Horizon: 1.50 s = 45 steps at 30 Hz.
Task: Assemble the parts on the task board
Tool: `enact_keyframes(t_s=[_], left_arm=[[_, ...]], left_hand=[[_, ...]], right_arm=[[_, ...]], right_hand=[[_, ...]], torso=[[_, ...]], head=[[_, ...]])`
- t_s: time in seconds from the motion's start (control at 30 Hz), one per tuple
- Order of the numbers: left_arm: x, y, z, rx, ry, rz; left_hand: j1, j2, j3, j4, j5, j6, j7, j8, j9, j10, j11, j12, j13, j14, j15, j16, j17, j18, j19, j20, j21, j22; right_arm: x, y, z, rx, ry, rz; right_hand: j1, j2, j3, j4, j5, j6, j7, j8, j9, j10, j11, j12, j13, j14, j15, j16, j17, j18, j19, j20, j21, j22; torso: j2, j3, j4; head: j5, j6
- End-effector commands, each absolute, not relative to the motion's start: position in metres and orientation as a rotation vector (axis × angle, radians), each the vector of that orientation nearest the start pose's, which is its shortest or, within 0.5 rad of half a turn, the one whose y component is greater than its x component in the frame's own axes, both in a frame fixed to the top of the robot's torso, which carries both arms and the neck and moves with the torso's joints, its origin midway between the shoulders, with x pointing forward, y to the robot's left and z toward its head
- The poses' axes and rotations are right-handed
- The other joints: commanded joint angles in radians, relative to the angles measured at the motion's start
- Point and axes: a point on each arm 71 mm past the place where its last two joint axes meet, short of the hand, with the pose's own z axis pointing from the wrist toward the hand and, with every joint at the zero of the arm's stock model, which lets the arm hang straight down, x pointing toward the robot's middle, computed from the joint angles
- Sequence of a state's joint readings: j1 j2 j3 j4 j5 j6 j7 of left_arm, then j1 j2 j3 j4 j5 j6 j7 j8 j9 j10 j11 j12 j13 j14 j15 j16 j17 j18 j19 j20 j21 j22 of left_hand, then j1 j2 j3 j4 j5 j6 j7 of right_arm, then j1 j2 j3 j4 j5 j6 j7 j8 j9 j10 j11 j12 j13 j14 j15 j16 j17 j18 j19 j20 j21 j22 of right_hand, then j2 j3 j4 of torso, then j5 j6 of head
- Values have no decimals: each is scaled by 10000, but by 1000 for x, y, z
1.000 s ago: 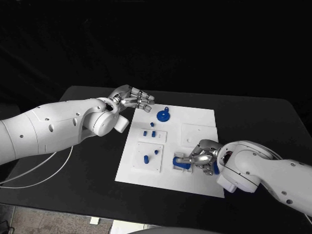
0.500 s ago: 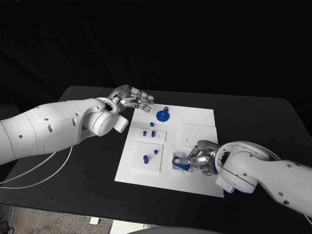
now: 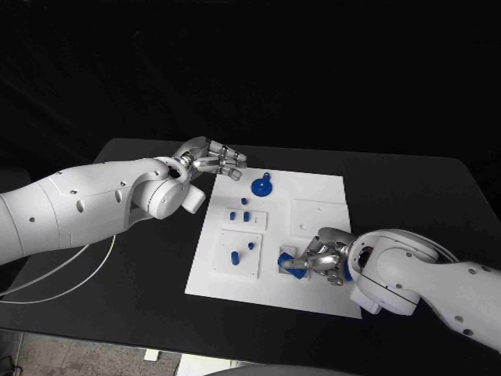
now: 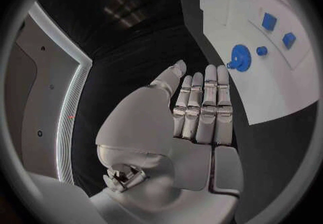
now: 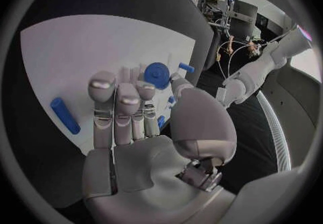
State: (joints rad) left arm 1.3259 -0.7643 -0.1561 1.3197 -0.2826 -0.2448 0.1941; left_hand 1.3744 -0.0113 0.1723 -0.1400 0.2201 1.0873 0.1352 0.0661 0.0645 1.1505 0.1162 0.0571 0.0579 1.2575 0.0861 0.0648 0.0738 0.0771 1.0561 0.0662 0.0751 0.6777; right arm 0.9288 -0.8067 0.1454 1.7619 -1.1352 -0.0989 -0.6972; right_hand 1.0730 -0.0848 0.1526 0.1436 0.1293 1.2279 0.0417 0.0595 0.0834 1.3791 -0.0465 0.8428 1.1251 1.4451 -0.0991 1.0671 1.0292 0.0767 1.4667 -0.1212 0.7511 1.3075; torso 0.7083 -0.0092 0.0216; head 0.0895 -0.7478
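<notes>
Right hand shifted slightly toward the near edge of the task board since a second ago, fingers curled over a blue part there; whether actually gripping it, cannot tell. Probably mid-seating of that part. Left hand unchanged, fingers apart, empty, hovering over the tabletop beside the board's far corner

The room is very dark behind the black surface. A white cable hangs down beside it.
</notes>
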Motion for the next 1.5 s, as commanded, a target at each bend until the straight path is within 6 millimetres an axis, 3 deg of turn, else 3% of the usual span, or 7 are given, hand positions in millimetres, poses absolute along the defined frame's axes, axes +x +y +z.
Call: enact_keyframes(t_s=[0.03,0.2,0.43,0.6,1.0,1.27,1.5], left_arm=[[531,224,-175,-8194,16674,-12577],[531,224,-175,-8191,16686,-12583],[531,223,-175,-8188,16720,-12597],[531,223,-175,-8196,16732,-12588],[531,224,-176,-8222,16788,-12567],[531,224,-176,-8235,16837,-12559],[530,225,-176,-8248,16853,-12538]], left_hand=[[-36,1,-19,58,-51,-71,-23,-24,3,-83,8,39,-3,-93,-7,-37,1,88,71,-23,-49,-12],[-36,1,-19,58,-51,-71,-23,-24,3,-83,8,39,-3,-93,-7,-37,1,88,71,-23,-49,-12],[-30,-1,-20,62,-53,-80,-21,-26,2,-90,11,38,-3,-111,-1,-39,-1,94,72,-17,-52,-31],[-30,-1,-20,62,-53,-80,-21,-26,2,-90,11,38,-3,-111,-1,-39,-1,94,72,-17,-52,-31],[-45,-4,-29,79,-52,-84,-21,-26,2,-96,15,39,-3,-114,2,-37,1,96,77,-11,-52,-54],[-51,-5,-33,97,-43,-95,-19,-27,1,-105,18,40,-3,-126,7,-39,0,99,84,-7,-55,-85],[-61,-11,-35,129,-26,-109,-18,-26,2,-120,21,41,-2,-136,12,-39,1,101,91,1,-59,-153]], right_arm=[[402,-146,-251,3229,23100,5353],[402,-146,-251,3160,23126,5322],[403,-145,-251,3013,23031,5178],[404,-145,-251,3041,22919,5137],[406,-145,-250,3059,22588,4970],[406,-143,-249,3030,22476,4933],[407,-143,-249,2993,22501,4919]], right_hand=[[176,233,378,-485,48,102,-21,40,-51,-27,-11,57,-27,65,4,49,15,-175,538,9,39,350],[158,79,1740,-1527,729,122,-48,32,-168,-49,-30,40,-61,66,-7,44,-2,-206,538,0,34,362],[-154,438,2009,-2576,1066,229,-84,32,-172,-46,-60,62,-91,71,5,106,47,-229,540,4,41,392],[-559,659,2118,-2348,670,228,-95,34,-176,-19,-63,64,-114,79,13,139,79,-241,543,12,75,411],[-1041,378,3063,-1855,608,267,-95,34,-175,22,-62,11,-183,81,21,161,112,-246,547,18,121,437],[-1665,252,3872,-1596,-13,281,-90,35,-176,63,-66,-69,-248,83,27,161,134,-251,550,23,161,446],[-2266,275,4888,-1795,201,275,-74,36,-177,48,-66,-93,-254,81,28,153,145,-258,546,21,172,457]], torso=[[1,-3,6],[-5,-16,9],[-1,-16,15],[1,-14,13],[4,-8,4],[4,-5,7],[4,-8,7]], head=[[-7,-5],[-26,9],[-45,-12],[-45,-9],[-102,-8],[-143,2],[-163,-9]])
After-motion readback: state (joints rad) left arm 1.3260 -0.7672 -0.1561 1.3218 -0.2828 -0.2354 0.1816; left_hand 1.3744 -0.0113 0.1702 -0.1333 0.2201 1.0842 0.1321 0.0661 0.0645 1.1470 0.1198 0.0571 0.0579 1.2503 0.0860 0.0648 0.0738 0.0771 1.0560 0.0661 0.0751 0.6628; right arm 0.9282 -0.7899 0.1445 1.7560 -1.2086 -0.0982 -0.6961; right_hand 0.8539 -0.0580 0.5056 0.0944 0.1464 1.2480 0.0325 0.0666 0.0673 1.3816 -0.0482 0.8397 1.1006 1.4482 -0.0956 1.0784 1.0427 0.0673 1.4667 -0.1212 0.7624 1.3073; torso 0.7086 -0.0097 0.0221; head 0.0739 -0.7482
